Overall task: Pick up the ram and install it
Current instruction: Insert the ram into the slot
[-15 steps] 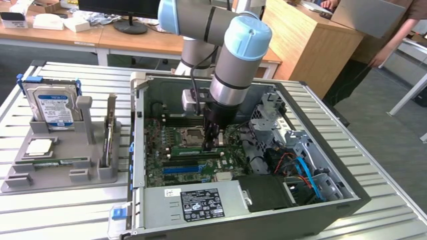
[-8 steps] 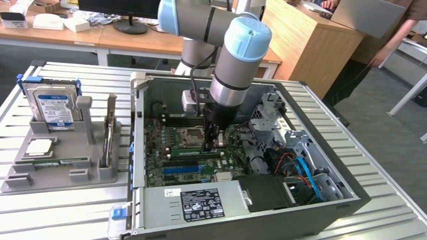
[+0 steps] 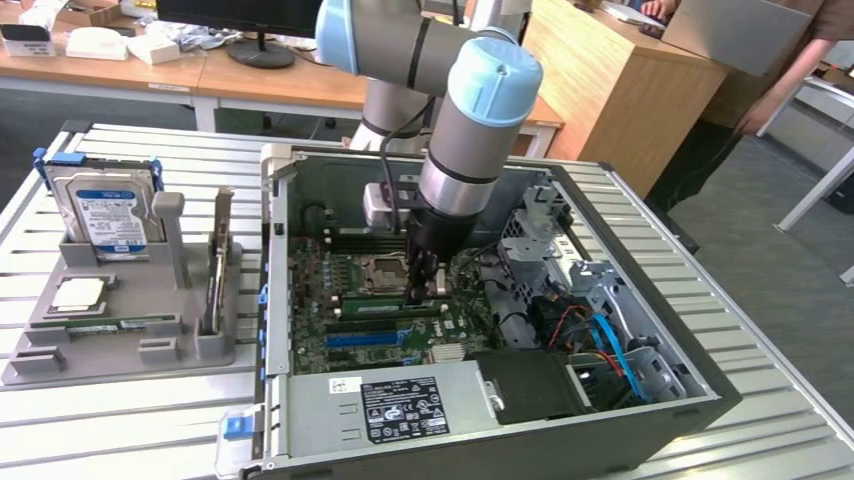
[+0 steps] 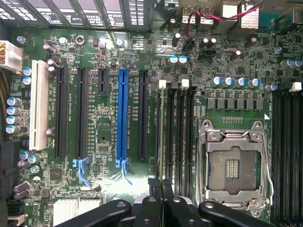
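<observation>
My gripper [image 3: 427, 292] reaches straight down into the open computer case [image 3: 694, 380], just above the motherboard [image 3: 334, 280]. In the wrist view the gripper [image 4: 161, 185] is shut on the ram [image 4: 163, 132], which shows edge-on as a thin pale line. The stick stands in a black memory slot beside the CPU socket [image 4: 234, 165], with a white latch [image 4: 162, 83] at its far end. In the exterior view the ram [image 3: 387, 303] is a long green stick under the fingers, beside the blue slot [image 3: 363, 339].
A grey fixture [image 3: 187, 345] at the exterior view's left holds a hard drive [image 3: 110, 212], a square chip [image 3: 78, 292], a flat green strip [image 3: 120, 325] and an upright card [image 3: 214, 275]. Cables and a drive cage [image 3: 601, 330] crowd the case's right. A person [image 3: 787, 70] stands at the far right.
</observation>
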You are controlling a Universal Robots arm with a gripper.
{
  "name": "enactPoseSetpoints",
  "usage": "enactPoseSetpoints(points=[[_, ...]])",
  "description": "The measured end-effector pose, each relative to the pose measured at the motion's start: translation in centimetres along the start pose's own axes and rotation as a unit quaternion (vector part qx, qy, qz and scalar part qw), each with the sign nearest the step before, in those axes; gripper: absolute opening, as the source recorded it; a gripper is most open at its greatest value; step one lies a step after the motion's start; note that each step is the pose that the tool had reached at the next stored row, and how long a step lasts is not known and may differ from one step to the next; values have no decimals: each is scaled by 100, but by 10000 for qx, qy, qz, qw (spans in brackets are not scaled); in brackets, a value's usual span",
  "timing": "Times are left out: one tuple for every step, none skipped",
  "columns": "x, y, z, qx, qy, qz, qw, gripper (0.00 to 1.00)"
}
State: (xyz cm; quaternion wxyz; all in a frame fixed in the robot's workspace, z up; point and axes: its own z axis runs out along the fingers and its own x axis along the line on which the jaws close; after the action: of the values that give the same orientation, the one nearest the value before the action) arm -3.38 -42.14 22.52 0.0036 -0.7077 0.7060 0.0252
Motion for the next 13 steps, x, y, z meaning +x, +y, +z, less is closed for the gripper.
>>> enactPoseSetpoints(points=[[0,0,4,0,0,0,10000,11],[1,0,8,0,0,0,10000,11],[1,0,9,0,0,0,10000,11],[1,0,9,0,0,0,10000,11],[1,0,9,0,0,0,10000,11],[1,-1,9,0,0,0,10000,11],[1,-1,10,0,0,0,10000,11],[1,-1,10,0,0,-1,10000,11],[1,0,10,0,0,0,10000,12],[1,0,10,1,0,0,10000,18],[1,-1,10,1,-1,0,10000,18],[1,-1,10,0,0,0,10000,18],[1,-1,10,0,-1,0,10000,25]])
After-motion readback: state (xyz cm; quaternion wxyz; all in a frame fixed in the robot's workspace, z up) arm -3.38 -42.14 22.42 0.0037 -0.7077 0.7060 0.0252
